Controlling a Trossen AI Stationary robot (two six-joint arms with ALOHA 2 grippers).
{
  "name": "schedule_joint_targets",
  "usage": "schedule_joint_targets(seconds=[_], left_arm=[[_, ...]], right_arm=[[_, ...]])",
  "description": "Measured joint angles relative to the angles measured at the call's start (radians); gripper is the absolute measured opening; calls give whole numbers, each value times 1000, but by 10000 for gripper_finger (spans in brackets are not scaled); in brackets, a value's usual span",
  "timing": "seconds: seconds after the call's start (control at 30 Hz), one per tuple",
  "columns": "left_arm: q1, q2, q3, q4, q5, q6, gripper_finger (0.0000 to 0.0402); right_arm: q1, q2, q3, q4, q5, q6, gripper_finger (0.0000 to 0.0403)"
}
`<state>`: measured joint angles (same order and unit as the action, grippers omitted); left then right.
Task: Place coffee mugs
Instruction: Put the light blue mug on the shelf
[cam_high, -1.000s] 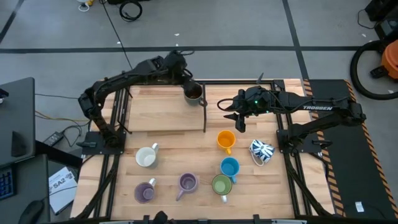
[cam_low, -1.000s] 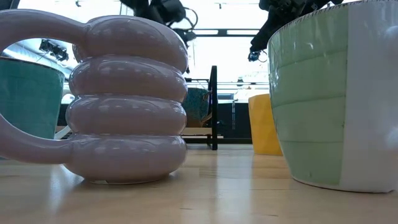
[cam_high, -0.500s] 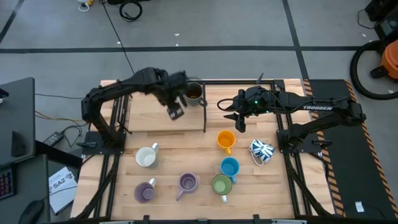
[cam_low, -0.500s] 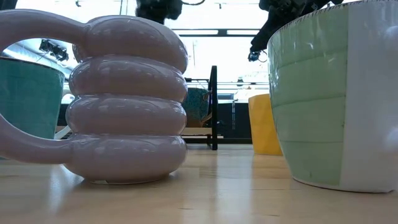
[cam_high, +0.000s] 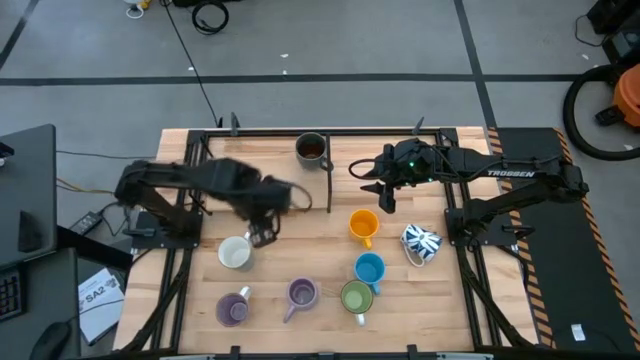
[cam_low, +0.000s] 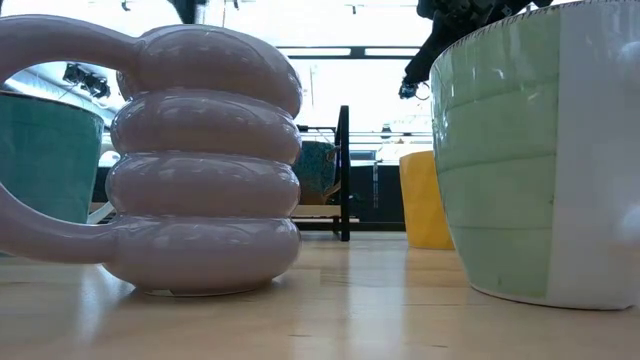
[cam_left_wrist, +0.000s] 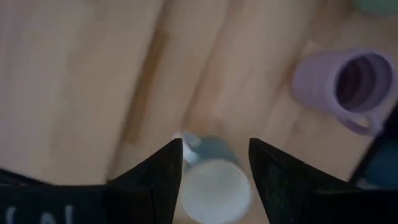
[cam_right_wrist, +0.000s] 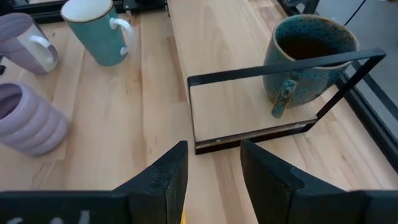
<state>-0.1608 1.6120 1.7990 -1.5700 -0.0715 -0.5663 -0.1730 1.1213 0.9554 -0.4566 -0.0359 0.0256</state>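
The dark grey mug (cam_high: 311, 150) stands upright on its base at the table's far edge, behind a black metal frame (cam_right_wrist: 280, 68). Seven more mugs stand on the near half: white-inside (cam_high: 236, 252), two purple (cam_high: 233, 308) (cam_high: 302, 293), green (cam_high: 356, 296), blue (cam_high: 369, 268), orange (cam_high: 363, 224) and blue-patterned (cam_high: 421, 241), which lies tilted. My left gripper (cam_high: 262, 234) is open and hangs high above the table, beyond and to the right of the white-inside mug (cam_left_wrist: 214, 186), touching nothing. My right gripper (cam_high: 385, 198) is open too, raised on the far side of the orange mug.
The black frame's post (cam_high: 329, 178) runs across the table's middle between the two arms. Most of the mugs stand spread out over the table's middle and near part. Bare wood lies on the far left half (cam_high: 250, 170). Both arm bases flank the table.
My left gripper has left the dark grey mug at the far edge and swung fast toward the near edge and somewhat left, staying high as it nears the white-inside mug. The dark grey mug stays upright where it was. The right arm has kept still.
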Motion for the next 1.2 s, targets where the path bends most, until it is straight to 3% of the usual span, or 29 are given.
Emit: schedule_joint_targets(seconds=[0.17,0.33,0.5,0.63,0.87,1.2], left_arm=[[-137,-112,-111,0,-13,-314,192],[-284,-207,-252,-3,12,-747,192],[-406,-241,-345,-2,44,-1147,192],[-474,-241,-388,-2,62,-1372,192],[-523,-224,-434,11,68,-1560,192],[-511,-219,-602,149,34,-1625,192]], right_arm=[[1,0,0,-2,-17,0,153],[1,0,0,-2,-18,-1,153],[1,0,0,-1,-17,-2,154],[1,0,0,-1,-17,-2,153],[1,0,0,-1,-18,-3,154],[1,0,0,-1,-18,-3,153]])
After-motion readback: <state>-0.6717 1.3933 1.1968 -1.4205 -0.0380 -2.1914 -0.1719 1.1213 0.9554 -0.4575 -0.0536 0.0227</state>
